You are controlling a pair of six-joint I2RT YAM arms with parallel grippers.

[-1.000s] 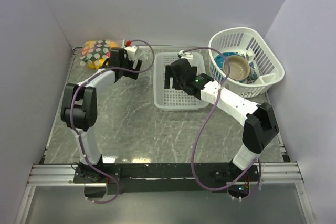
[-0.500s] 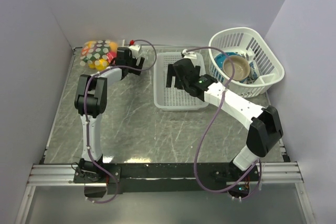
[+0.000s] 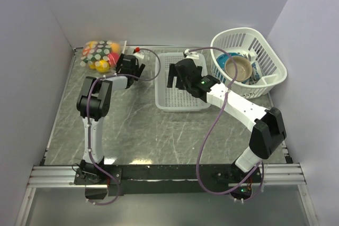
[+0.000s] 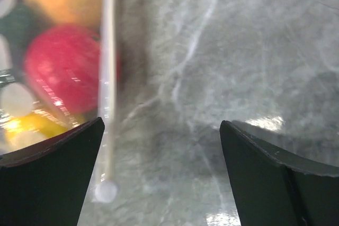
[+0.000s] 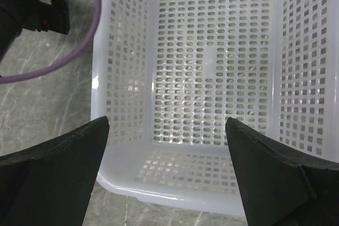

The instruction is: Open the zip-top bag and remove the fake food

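My left claw (image 3: 123, 63) is reached out toward the far-left corner of the table (image 3: 132, 125), spread wide and gripping nothing. The zip-top bag (image 3: 99, 54) lies in that corner, close to where the back and left walls meet, just beyond my fingertips.

From the left wrist, the bag's white zip strip (image 4: 107, 78) runs straight up the view just inside one dark finger (image 4: 53, 154) — whether the two touch I cannot tell. The strip ends in a small round blob near the bottom. Behind it sits the fake food (image 4: 61, 75): a red round one in the middle, an orange one above, something yellow below, all blurred. From the strip across to my other finger, veined marble shows — that is my open side.

My right claw (image 3: 179, 75) hangs over the rectangular lattice basket (image 3: 183, 107), parted wide too and holding nothing. From that wrist, the basket's near rim lies between its fingers. The round basket (image 3: 275, 67) holding a bowl (image 3: 239, 68) stands near it on the right.
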